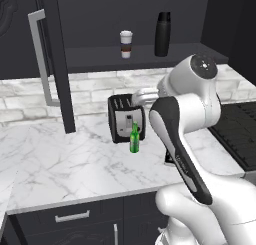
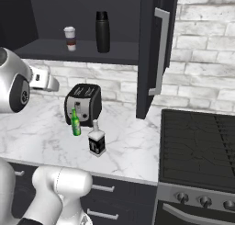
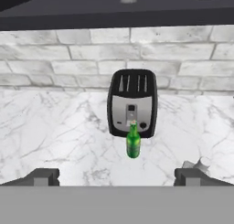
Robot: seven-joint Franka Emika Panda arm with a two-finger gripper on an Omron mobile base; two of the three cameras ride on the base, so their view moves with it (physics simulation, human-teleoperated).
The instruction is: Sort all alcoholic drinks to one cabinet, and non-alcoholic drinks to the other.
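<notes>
The slim green beer bottle (image 1: 134, 138) (image 2: 75, 123) (image 3: 133, 141) stands on the marble counter just in front of the toaster. Right of it stands the squat pale bottle (image 2: 97, 142) with a black label; its neck (image 3: 201, 163) peeks in at the hand view's lower right. On the shelf of the open dark cabinet (image 1: 95, 59) (image 2: 50, 49) stand the white coffee cup (image 1: 126, 44) (image 2: 70, 38) and the black flask (image 1: 162, 34) (image 2: 103, 31). My gripper (image 3: 117, 176) is open, fingers wide apart and empty. It faces the green bottle from a distance, above the counter.
A black-and-silver toaster (image 1: 126, 118) (image 2: 83, 103) (image 3: 132, 109) sits against the brick wall. The cabinet's doors (image 1: 55, 59) (image 2: 150, 49) hang open on either side. A black stove (image 2: 197, 146) (image 1: 240, 129) lies to the right. Drawers (image 1: 72, 217) run under the counter.
</notes>
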